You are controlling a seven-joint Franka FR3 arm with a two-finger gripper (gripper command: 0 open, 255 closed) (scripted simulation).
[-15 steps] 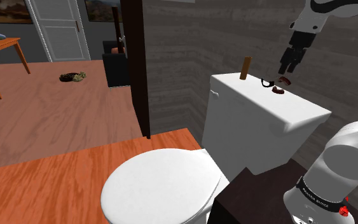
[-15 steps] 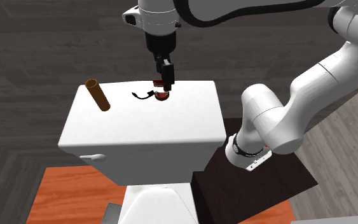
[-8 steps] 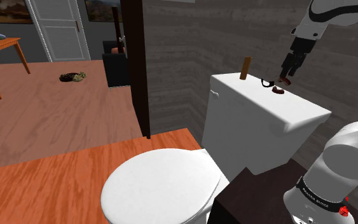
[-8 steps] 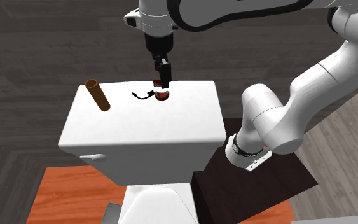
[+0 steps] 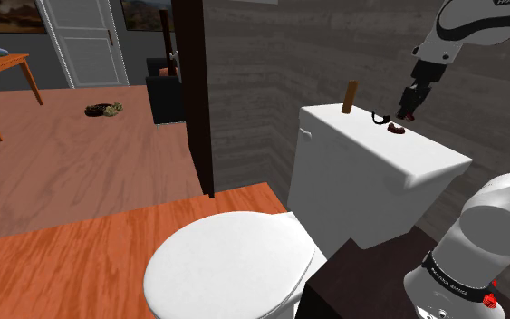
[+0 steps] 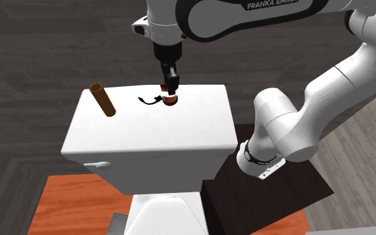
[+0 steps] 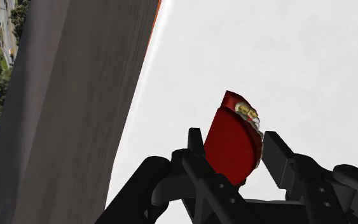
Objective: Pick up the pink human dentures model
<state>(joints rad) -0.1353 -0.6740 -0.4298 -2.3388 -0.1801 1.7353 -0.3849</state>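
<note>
"Finger state?"
"The gripper [image 7: 234, 139] has its fingers [image 7: 195, 144] narrowly apart, clamped on both sides of the dark red dentures model [image 7: 231, 149]."
"Location?"
"At the white toilet tank lid [image 6: 153, 137], near its rear edge."

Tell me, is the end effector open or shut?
Shut on the dentures. In the wrist view, the end effector clasps the dark red piece with teeth from both sides.

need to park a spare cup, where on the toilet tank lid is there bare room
The tank lid is bare across its front half and at the end nearest the stand. Crowded along the wall: brown cylinder, small black thing, red piece, with the gripper clasping the dark red dentures just above.
</note>
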